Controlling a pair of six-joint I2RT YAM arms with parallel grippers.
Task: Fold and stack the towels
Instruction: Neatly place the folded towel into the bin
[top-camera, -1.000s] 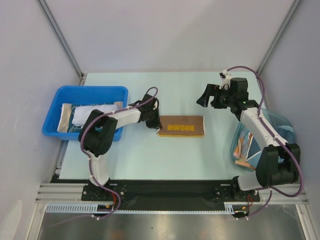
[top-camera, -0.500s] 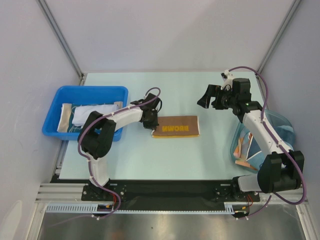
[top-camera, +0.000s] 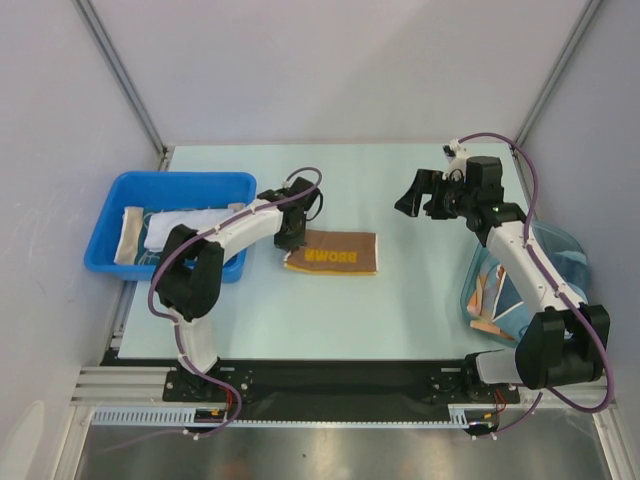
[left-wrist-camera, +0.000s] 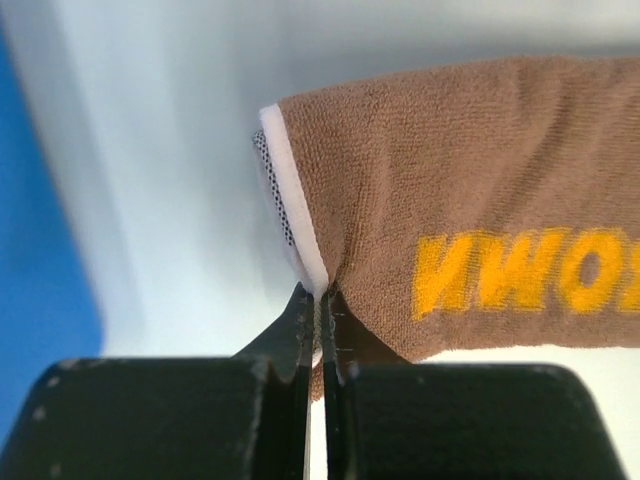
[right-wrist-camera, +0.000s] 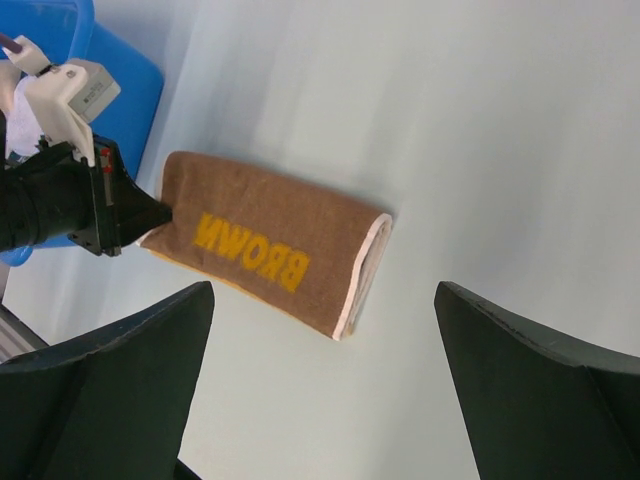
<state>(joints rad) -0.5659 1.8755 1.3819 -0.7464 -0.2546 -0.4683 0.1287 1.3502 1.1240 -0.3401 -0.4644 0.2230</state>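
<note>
A folded brown towel (top-camera: 335, 253) with yellow lettering lies on the pale table, near the centre. My left gripper (top-camera: 291, 240) is shut on its left corner. In the left wrist view the jaws (left-wrist-camera: 322, 302) pinch the white-trimmed edge of the brown towel (left-wrist-camera: 470, 190). My right gripper (top-camera: 411, 196) hovers open over the back right of the table, nothing between its fingers. From the right wrist view (right-wrist-camera: 322, 330) the brown towel (right-wrist-camera: 262, 240) lies ahead, with the left gripper (right-wrist-camera: 150, 214) at its far end.
A blue bin (top-camera: 170, 183) at the left holds folded pale towels (top-camera: 178, 227). A clear container (top-camera: 556, 245) at the right edge holds more towels, some orange (top-camera: 487, 297). The bin's wall (left-wrist-camera: 40, 250) is close to the left gripper.
The left gripper has shut on the brown towel's corner and dragged it left toward the blue bin. The right arm has barely moved.
</note>
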